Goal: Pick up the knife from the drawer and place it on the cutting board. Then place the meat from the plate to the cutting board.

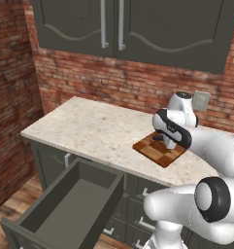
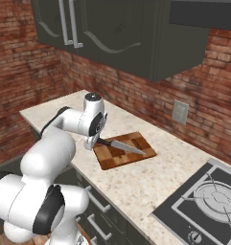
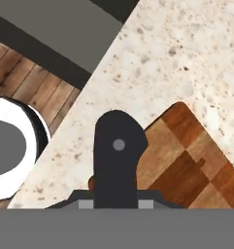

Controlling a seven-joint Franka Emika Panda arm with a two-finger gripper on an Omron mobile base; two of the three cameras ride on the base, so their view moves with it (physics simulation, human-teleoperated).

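**Knife held over the board's near edge**

Far left, low: the drawer (image 1: 65, 209) stands pulled out from the cabinet run, a deep grey-green box with nothing visible inside; its silver bar handle cannot be made out from here. Above it, the speckled stone counter (image 1: 89, 129) runs rightward along the brick wall (image 1: 113, 80), under dark upper cabinets (image 1: 128, 24).

Middle: the cutting board (image 2: 124, 150) lies flat on the counter near its front edge — checkered brown wood, one corner also showing in the hand view (image 3: 186, 160). The gripper (image 2: 93, 142) is at the board's left end, closed on the black handle of the knife (image 2: 122, 145). The blade points right, reaching across the board's top toward its far corner; whether the blade rests on the wood or sits just above it cannot be told. In the hand view the dark handle (image 3: 116, 160) rises straight up between the finger tips, over the counter top and beside the board corner.

Right: a grey wall socket (image 2: 180, 112) on the brick, then a stovetop (image 2: 203, 201) set into the counter — well apart from the board.
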